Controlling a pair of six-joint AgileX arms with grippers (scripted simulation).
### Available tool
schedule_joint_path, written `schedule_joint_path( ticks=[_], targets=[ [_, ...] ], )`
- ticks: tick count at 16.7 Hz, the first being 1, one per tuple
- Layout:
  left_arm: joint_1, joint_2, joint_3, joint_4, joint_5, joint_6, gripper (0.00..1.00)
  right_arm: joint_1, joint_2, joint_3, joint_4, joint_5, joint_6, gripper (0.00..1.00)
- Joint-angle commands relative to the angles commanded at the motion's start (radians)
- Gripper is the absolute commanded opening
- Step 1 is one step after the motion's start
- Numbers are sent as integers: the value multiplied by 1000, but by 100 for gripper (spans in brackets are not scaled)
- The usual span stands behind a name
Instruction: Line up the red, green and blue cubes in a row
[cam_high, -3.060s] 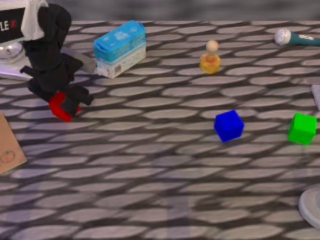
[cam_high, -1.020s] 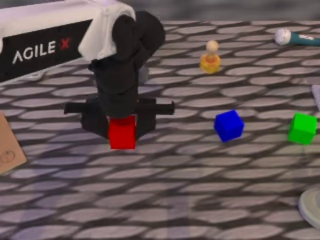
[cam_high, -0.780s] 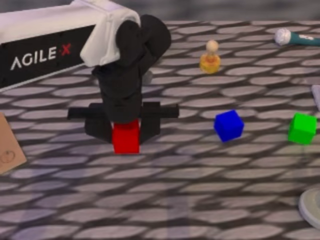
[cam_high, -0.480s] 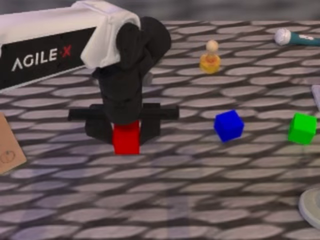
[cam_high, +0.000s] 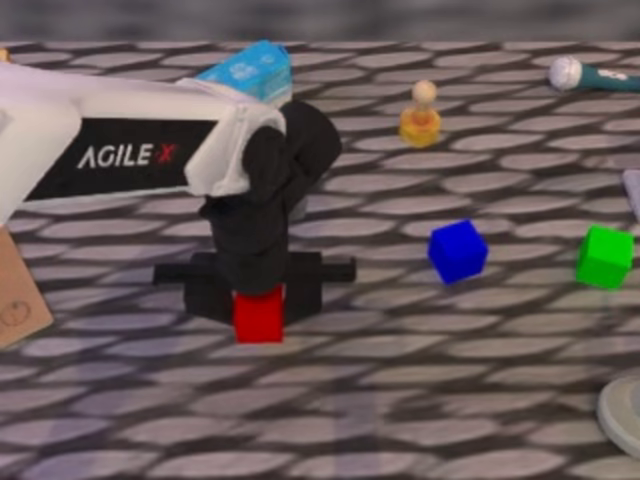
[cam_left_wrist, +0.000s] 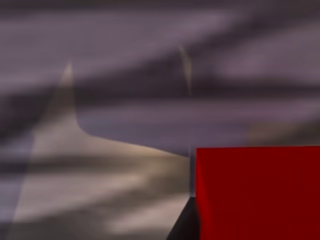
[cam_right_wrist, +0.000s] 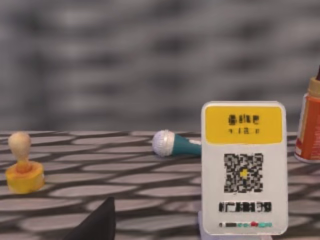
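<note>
Three cubes are listed. Red cube (cam_high: 259, 318): held between the fingers of the left gripper (cam_high: 258, 300), left of the surface's centre. Blue cube (cam_high: 458, 250) and green cube (cam_high: 605, 257): set toward the right edge, well apart from red, lying rightward and slightly farther back. Right arm: parked, a dark finger tip seen in its wrist view.

A table top (cam_high: 420, 400) patterned with grey, oval cobblestone shapes and dark seams fills the top view from edge to edge. Behind its far edge, the right wrist view shows a blurred backdrop (cam_right_wrist: 150, 60) of grey horizontal bands. The lighting is even and soft.
</note>
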Motion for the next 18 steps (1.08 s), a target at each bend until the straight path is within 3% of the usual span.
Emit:
schedule_joint_path(
  ticks=[3, 16, 18],
  targets=[
    [0, 0, -1, 1, 0, 0, 0, 0, 0, 0, 0, 0, 0, 100],
    [0, 0, -1, 1, 0, 0, 98, 0, 0, 0, 0, 0, 0, 100],
    [0, 0, -1, 1, 0, 0, 100, 0, 0, 0, 0, 0, 0, 100]
  ],
)
